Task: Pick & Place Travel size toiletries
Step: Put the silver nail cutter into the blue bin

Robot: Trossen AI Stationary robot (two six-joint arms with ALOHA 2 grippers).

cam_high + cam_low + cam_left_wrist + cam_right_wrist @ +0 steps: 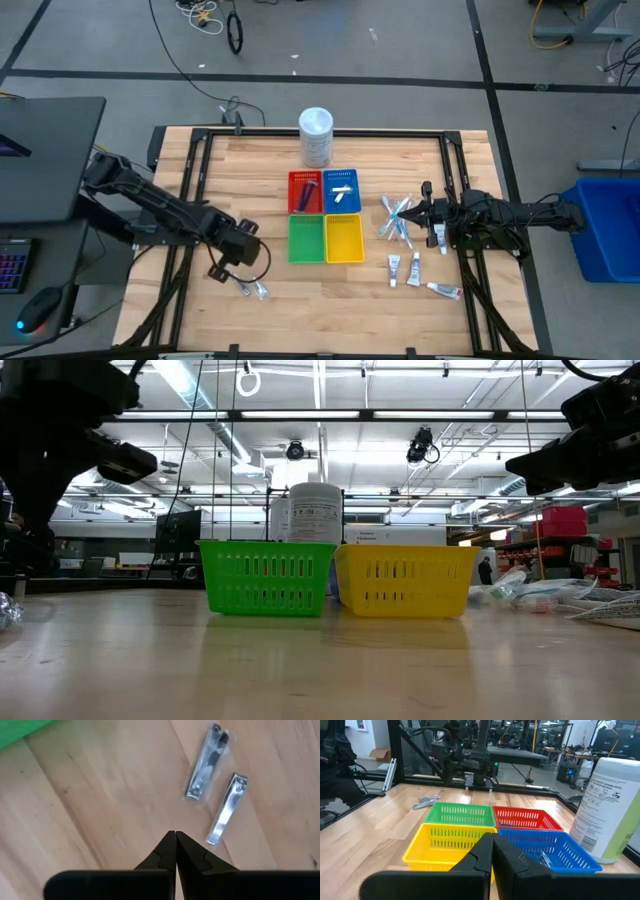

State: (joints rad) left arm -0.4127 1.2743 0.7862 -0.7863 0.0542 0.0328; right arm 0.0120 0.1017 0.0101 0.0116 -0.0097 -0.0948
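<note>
A wooden table [270, 310] holds four coloured baskets at its centre. The left gripper [175, 836], shut and empty, hangs over two nail clippers [222, 812], seemingly lining up a pick. The right gripper [492, 837], shut and empty, waits near the toothbrushes [395, 218] and tubes [412, 269].

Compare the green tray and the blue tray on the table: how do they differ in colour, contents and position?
The green tray is green and looks empty; the blue tray is blue and holds two small pale items. In the high view the green tray sits in the row farther from the white tub, while the blue tray sits in the row next to the tub. Both are square slotted baskets of similar size in one two-by-two block.
</note>
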